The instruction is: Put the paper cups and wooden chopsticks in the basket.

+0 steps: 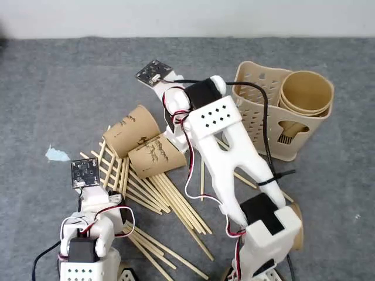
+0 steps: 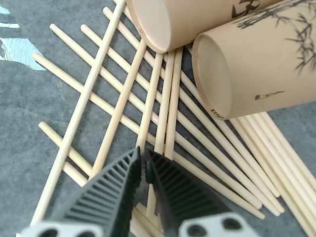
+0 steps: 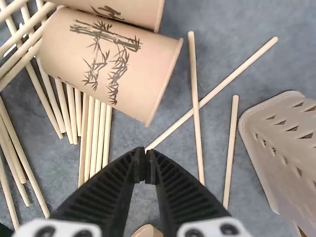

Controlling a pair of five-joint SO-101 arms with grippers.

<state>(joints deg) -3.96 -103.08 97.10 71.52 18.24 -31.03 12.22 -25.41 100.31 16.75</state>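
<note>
Two paper cups (image 1: 132, 130) lie on their sides atop scattered wooden chopsticks (image 1: 170, 205), centre-left of the high view; the basket (image 1: 258, 117) stands upper right, holding stacked cups. Both the left gripper (image 2: 143, 154) and right gripper (image 3: 144, 153) are clenched, grasping nothing evident. The right should open wide before straddling the nearer cup's rim.

Shows the left arm (image 1: 88, 246) folded back close over its own base, wrist pitched downward. Shows the left gripper (image 2: 142, 150) with ribbed black jaws drawn together, tips meeting. Shows the right arm (image 1: 228, 152) stretched far forward from its base, its links nearly in line and cables looped alongside. Shows the right gripper (image 3: 144, 150) pointed downward, jaws closed tip to tip.
</note>
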